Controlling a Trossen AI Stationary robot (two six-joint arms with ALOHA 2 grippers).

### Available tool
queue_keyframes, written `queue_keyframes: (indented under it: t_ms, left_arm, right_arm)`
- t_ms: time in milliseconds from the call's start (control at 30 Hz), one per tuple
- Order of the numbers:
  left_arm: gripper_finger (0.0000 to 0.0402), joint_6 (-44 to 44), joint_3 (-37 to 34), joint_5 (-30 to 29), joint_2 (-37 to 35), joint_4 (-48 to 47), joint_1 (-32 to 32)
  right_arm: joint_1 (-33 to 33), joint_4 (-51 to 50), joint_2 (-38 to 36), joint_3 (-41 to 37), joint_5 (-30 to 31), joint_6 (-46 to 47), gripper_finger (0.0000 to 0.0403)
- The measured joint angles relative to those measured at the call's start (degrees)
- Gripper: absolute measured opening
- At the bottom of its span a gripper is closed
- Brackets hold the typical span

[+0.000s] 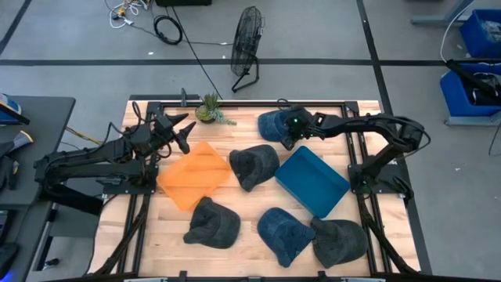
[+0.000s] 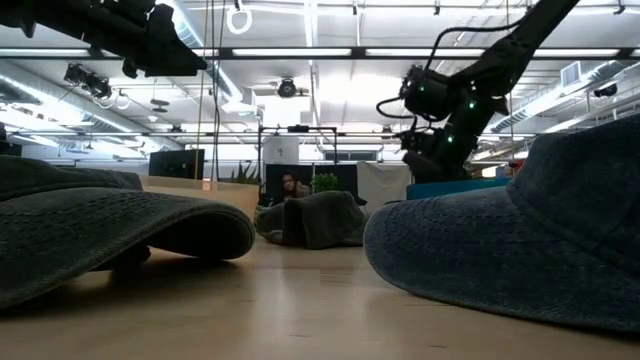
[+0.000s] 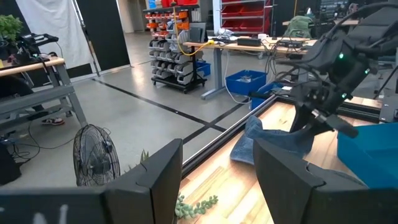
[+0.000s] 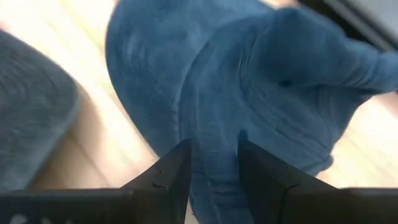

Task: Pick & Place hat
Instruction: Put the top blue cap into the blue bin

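Right gripper (image 1: 291,130) poised over blue hat (image 1: 275,124) at table's (image 1: 250,235) far edge, jaws parted, holding nothing. Best lowered squarely onto a fold before closing. Left gripper (image 1: 182,135) waiting open, empty.

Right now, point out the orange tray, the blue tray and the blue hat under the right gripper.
orange tray (image 1: 194,175): high view, its floor.
blue tray (image 1: 311,180): high view, its floor.
blue hat (image 1: 272,124): high view, its crown.
right gripper (image 1: 295,125): high view, between its fingertips.

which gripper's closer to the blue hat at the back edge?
Right. The right gripper is directly over the blue hat, its fingers straddling the fabric; the left gripper hangs open beyond the orange tray.
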Motion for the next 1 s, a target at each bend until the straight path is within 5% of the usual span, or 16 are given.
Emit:
queue_keyframes:
  t_ms: [133, 367, 600, 1000]
  left_arm:
    - [0.0199, 0.0, 0.0, 0.0, -0.02, 0.0, 0.0]
    - [0.0199, 0.0, 0.0, 0.0, -0.02, 0.0, 0.0]
    - [0.0199, 0.0, 0.0, 0.0, -0.02, 0.0, 0.0]
    - [0.02, 0.02, -0.02, 0.0, 0.0, 0.0, -0.02]
  right_arm:
    - [0.0, -0.07, 1.67, 0.0, 1.63, 1.27, 0.0117]
    - [0.02, -0.03, 1.02, 0.0, 1.61, 1.21, 0.0013]
    - [0.32, -7.46, -4.45, 3.93, 1.78, 5.33, 0.0014]
    - [9.12, -34.14, -19.06, 24.25, 8.16, 11.01, 0.0007]
